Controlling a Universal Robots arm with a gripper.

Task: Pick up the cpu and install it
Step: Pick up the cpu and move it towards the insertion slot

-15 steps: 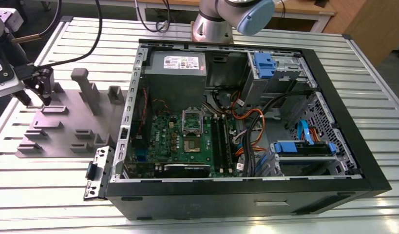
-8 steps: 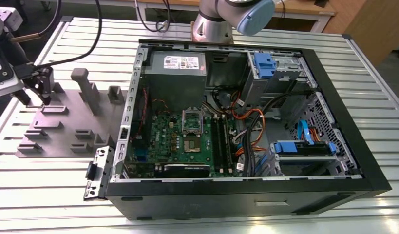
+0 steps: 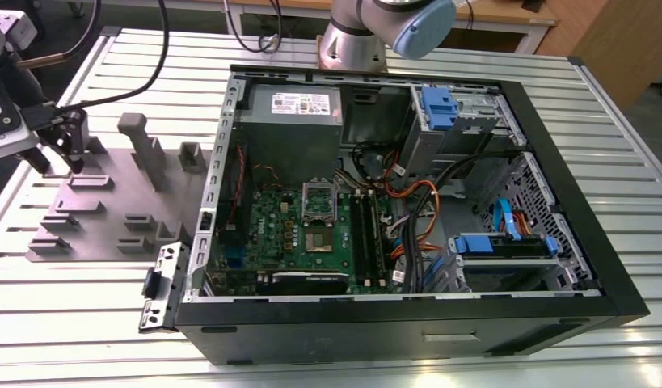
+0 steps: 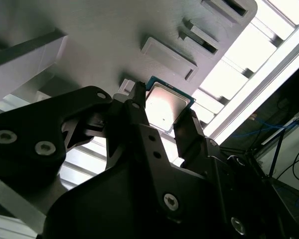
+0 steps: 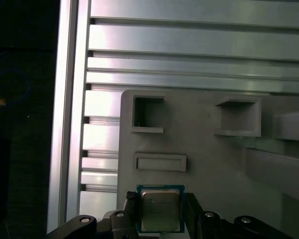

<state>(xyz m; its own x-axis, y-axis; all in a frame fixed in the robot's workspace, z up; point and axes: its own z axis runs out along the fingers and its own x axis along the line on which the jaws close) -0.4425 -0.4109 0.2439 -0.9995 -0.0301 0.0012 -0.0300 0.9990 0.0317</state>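
Black fingers (image 4: pixel 137 112) of the gripper (image 4: pixel 163 107) pinch the cpu (image 5: pixel 160 209) by two opposite edges, its silvery top showing in both wrist views. Just beyond it lies the grey holder plate (image 5: pixel 209 164) on the ribbed metal table (image 5: pixel 189 45). Well apart, toward the exterior view's right, the open computer case (image 3: pixel 417 331) shows its green board (image 3: pixel 309 234).
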